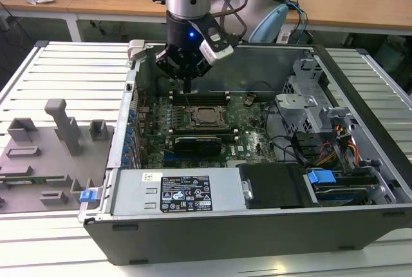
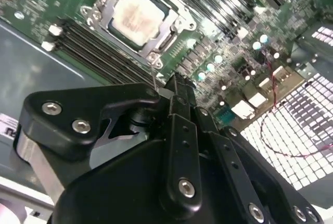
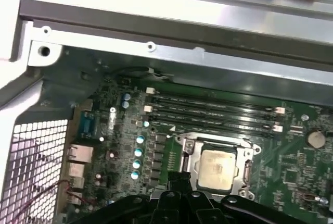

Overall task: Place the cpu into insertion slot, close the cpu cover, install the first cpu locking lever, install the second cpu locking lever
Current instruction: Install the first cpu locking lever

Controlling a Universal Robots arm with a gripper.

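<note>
hanging just above the board, the gripper (image 1: pixel 187 87) had its jaws together and empty, the cpu (image 2: pixel 137 16) sitting in the insertion slot (image 3: pixel 190 162) close beside them, under the cpu cover (image 2: pixel 175 27).

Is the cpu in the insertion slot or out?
In: the cpu lies flat inside the insertion slot, with the cpu cover framing it.
</note>
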